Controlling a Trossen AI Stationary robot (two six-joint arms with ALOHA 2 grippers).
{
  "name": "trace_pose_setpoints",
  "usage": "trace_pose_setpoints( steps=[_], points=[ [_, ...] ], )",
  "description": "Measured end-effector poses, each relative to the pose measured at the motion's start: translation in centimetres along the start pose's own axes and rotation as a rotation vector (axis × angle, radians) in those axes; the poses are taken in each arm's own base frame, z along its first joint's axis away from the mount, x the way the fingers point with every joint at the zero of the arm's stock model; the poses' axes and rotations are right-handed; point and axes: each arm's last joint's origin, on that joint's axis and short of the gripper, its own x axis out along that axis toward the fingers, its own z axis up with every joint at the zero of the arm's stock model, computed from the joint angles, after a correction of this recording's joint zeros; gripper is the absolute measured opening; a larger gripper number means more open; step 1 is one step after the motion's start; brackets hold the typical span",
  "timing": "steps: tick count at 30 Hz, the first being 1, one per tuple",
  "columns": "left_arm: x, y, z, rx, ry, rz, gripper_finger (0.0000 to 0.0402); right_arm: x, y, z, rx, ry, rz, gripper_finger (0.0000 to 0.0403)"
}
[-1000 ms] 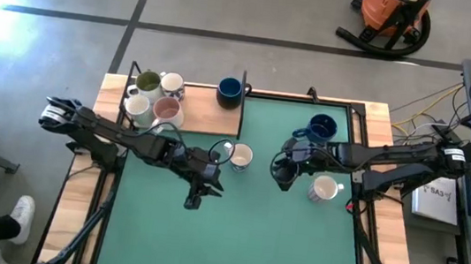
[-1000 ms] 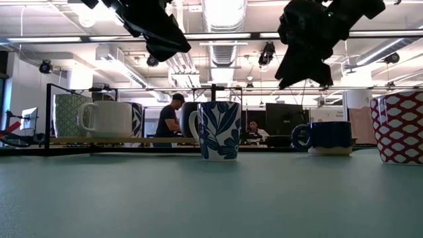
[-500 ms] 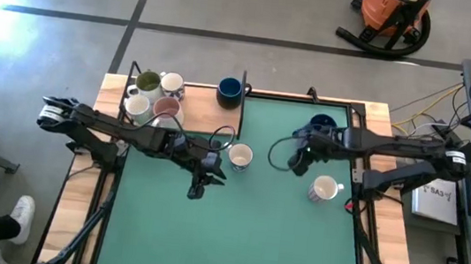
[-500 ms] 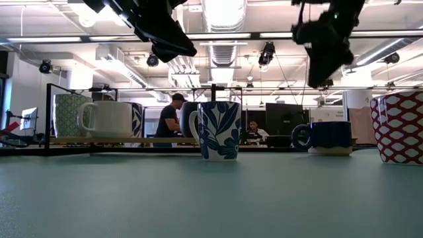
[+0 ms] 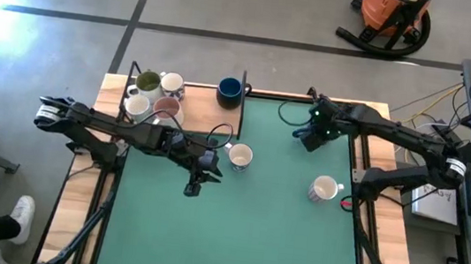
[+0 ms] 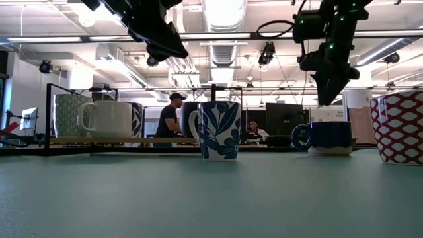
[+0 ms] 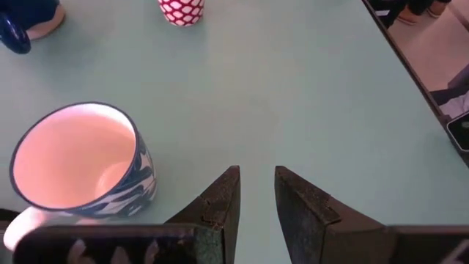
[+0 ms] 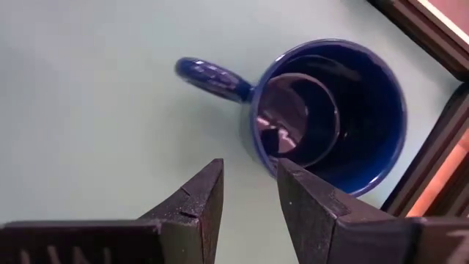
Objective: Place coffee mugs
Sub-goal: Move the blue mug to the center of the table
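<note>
A navy blue mug (image 8: pixel 330 110) stands upright on its base on the green mat at the far right. Its handle (image 8: pixel 212 75) sticks out sideways. My right gripper (image 8: pixel 249 187) hovers above it near the handle side, open with a narrow gap, touching nothing. It also shows in the high view (image 5: pixel 311 136). A white mug with a blue leaf pattern (image 5: pixel 240 156) stands mid-table. My left gripper (image 5: pixel 194 185) hangs near it, open narrowly and empty. A red-patterned mug (image 5: pixel 322 190) stands at the right.
A wooden rack (image 5: pixel 200 126) at the far left holds several mugs: olive-green inside (image 5: pixel 147 82), white (image 5: pixel 171 83), pinkish inside (image 5: pixel 167 109) and navy (image 5: pixel 230 90). The mat's near half (image 5: pixel 241 239) has free room. People show in the room behind (image 6: pixel 173 119).
My right gripper has gone toward the table's far right, from beside the red-patterned mug to above the navy mug.
</note>
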Motion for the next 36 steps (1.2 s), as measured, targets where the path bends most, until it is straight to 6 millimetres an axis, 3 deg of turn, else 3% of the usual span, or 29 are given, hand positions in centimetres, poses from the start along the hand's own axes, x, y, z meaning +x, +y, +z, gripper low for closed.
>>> trace_pose_setpoints(
  steps=[15,21,28,32,36],
  points=[
    [-0.8,0.5,-0.5,-0.02,0.053,0.022,0.0068,6.4,-0.7,1.9,-0.112,0.196,-0.076,0.0118],
    [-0.9,0.8,-0.7,-0.029,0.071,0.03,0.0068,8.3,-0.4,2.2,-0.14,0.257,-0.004,0.0107],
    [-1.0,0.8,-0.7,-0.032,0.073,0.032,0.0068,8.7,0.4,2.0,-0.119,0.309,0.119,0.0025],
    [-1.0,0.8,-0.7,-0.045,0.073,0.032,0.0068,8.4,1.6,1.9,-0.101,0.317,0.181,0.0017],
    [-1.0,0.8,-0.7,-0.052,0.073,0.033,0.0068,7.4,4.0,2.2,-0.124,0.284,0.202,0.0016]
  ],
)
